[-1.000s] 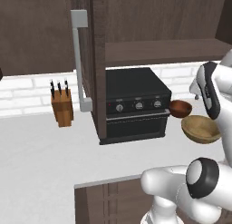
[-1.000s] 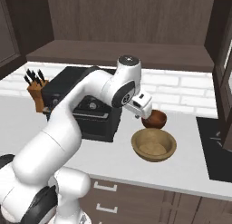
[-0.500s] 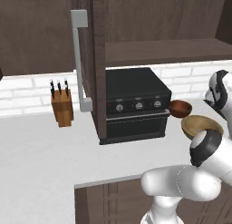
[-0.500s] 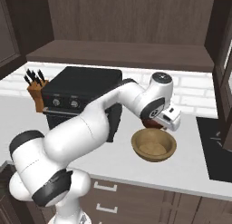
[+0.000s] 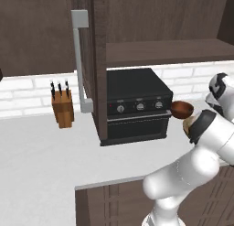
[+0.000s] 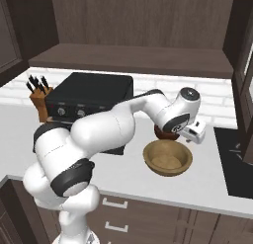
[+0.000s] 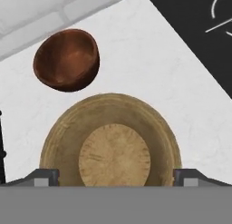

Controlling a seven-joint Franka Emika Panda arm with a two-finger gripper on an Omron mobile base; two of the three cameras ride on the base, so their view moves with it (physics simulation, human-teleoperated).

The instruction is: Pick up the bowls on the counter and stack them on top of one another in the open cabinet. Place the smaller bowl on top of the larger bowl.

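Note:
The larger bowl (image 7: 113, 146) of light tan wood sits on the counter (image 6: 123, 175), directly below my gripper (image 7: 116, 177). The gripper is open, its fingertips (image 7: 45, 177) wide apart at either side of the bowl's near rim, holding nothing. The smaller bowl (image 7: 67, 59), reddish-brown, rests just beyond the larger bowl (image 6: 168, 159). From the right base, the smaller bowl (image 6: 164, 135) is partly hidden by my gripper (image 6: 193, 137). From the left base, the smaller bowl (image 5: 182, 109) shows beside the oven and my arm hides most of the larger bowl (image 5: 186, 124). The open cabinet (image 6: 128, 60) hangs above.
A black oven (image 6: 89, 96) stands on the counter left of the bowls, with a knife block (image 6: 38, 95) beyond it. A black cooktop (image 6: 237, 159) lies just right of the bowls. The cabinet door (image 5: 80, 60) with its grey bar handle hangs open above the oven's left side.
My arm has swung right and lowered from beside the smaller bowl to above the larger bowl. Neither bowl has moved.

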